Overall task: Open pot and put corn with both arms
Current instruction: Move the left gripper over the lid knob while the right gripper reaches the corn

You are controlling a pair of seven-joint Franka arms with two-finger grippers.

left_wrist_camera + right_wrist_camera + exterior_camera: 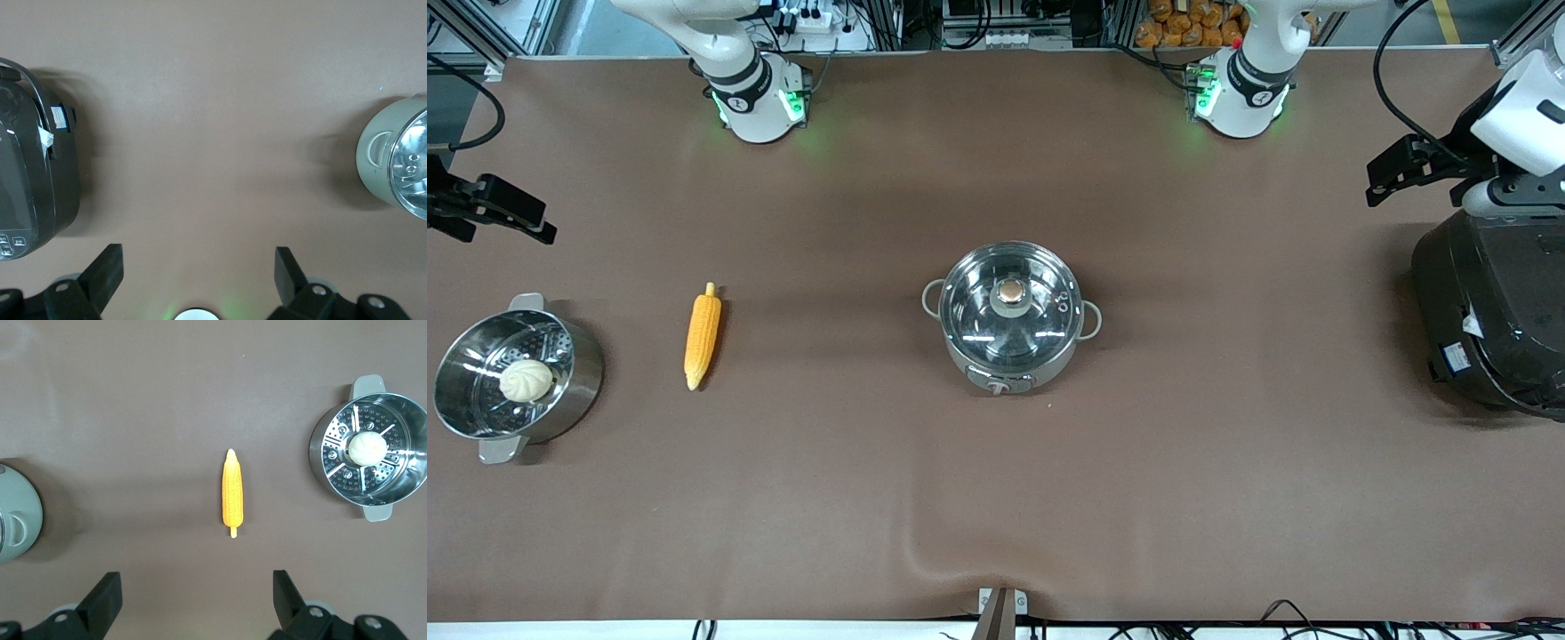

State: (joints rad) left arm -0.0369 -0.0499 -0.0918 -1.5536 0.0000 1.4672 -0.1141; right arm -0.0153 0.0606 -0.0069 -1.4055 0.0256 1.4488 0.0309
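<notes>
The steel pot (1005, 360) stands mid-table with its clear glass lid (969, 311) and tan knob (1011, 293) on. It also shows in the left wrist view (377, 160) and the right wrist view (17, 520). The yellow corn (703, 338) lies on the table toward the right arm's end; it also shows in the right wrist view (232, 497). My left gripper (1376, 182) (198, 257) is open and empty, up above the table beside the rice cooker. My right gripper (544, 222) (195, 581) is open and empty, up above the table at the right arm's end.
A steel steamer pot (583, 373) (315, 457) holding a white bun (527, 380) (367, 448) stands at the right arm's end, beside the corn. A big black rice cooker (1494, 311) (30, 180) stands at the left arm's end.
</notes>
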